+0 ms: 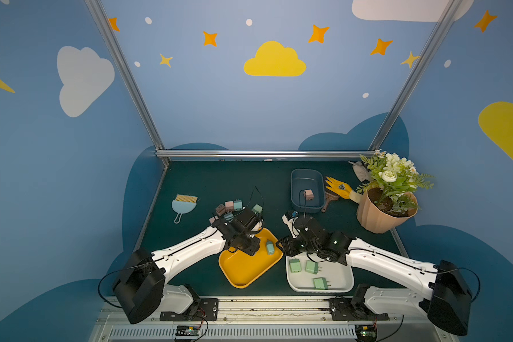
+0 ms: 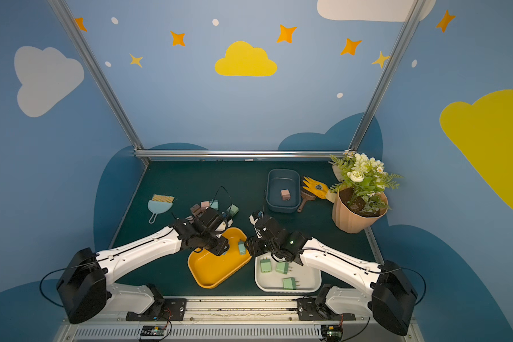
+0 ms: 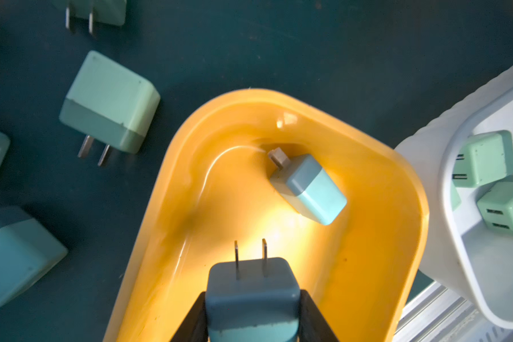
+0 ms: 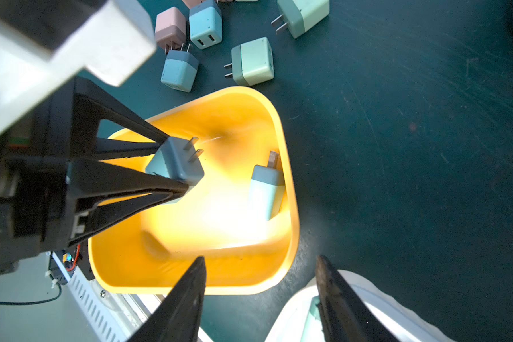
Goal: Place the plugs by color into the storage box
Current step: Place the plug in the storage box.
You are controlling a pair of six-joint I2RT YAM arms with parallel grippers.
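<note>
My left gripper (image 3: 253, 296) is shut on a light blue plug (image 3: 249, 278), prongs pointing forward, over the yellow tray (image 3: 219, 192). Another light blue plug (image 3: 311, 189) lies in that tray against its wall. My right gripper (image 4: 261, 257) is open and holds nothing, above the gap between the yellow tray (image 4: 249, 275) and the white tray (image 1: 338, 278). Three mint green plugs (image 1: 311, 267) lie in the white tray. A pink plug (image 1: 309, 194) sits in the dark blue box (image 1: 307, 208). Several loose pink, blue and green plugs (image 1: 228, 205) lie on the mat behind my left arm.
A light blue dustpan with bristles (image 1: 184, 204) lies at the left. A potted plant (image 1: 385, 207), a yellow glove (image 1: 338, 188) and a small brush (image 1: 329, 201) stand to the right of the blue box. An aluminium rail runs along the back edge.
</note>
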